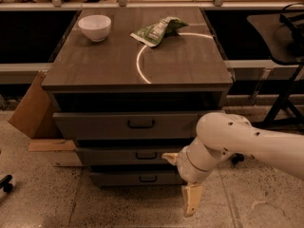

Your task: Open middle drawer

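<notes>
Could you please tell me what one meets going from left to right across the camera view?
Cardboard box → white bowl → middle drawer's handle → gripper, open, low near the floor → black stand.

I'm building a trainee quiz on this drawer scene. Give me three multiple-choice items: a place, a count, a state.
1. Where is the white bowl? A. on the floor B. cabinet top, back left C. in a drawer
2. How many drawer fronts show? A. two B. five C. three
3. The middle drawer is: A. shut B. pulled fully out C. removed
1 B: it stands at the top's back left corner. 2 C: three handled fronts are stacked. 3 A: no interior shows; the gripper hangs right of its handle, not gripping it.
</notes>
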{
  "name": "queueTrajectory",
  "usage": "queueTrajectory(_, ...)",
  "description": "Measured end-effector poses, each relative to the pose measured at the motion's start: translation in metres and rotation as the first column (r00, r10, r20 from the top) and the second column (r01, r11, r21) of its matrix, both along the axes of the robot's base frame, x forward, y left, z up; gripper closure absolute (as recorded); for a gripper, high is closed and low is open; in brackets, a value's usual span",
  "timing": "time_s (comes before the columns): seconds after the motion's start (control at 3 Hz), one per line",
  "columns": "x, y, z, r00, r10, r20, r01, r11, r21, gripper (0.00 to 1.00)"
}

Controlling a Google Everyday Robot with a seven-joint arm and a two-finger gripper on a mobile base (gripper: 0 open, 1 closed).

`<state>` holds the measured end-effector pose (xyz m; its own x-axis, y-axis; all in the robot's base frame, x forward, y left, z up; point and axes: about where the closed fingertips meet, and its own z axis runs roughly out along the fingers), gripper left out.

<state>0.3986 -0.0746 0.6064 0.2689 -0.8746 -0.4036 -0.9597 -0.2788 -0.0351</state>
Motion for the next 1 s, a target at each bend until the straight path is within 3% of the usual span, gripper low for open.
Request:
queueTrajectory(0.33, 0.014, -0.004, -0.016, 0.9996, 0.000, 0.027, 0.001, 1.000, -0.017, 0.00)
queueTrajectory(1.0, 0.076, -0.017, -0.085, 0.9933, 0.019, 0.114, -0.011, 0.997, -0.078, 0.00)
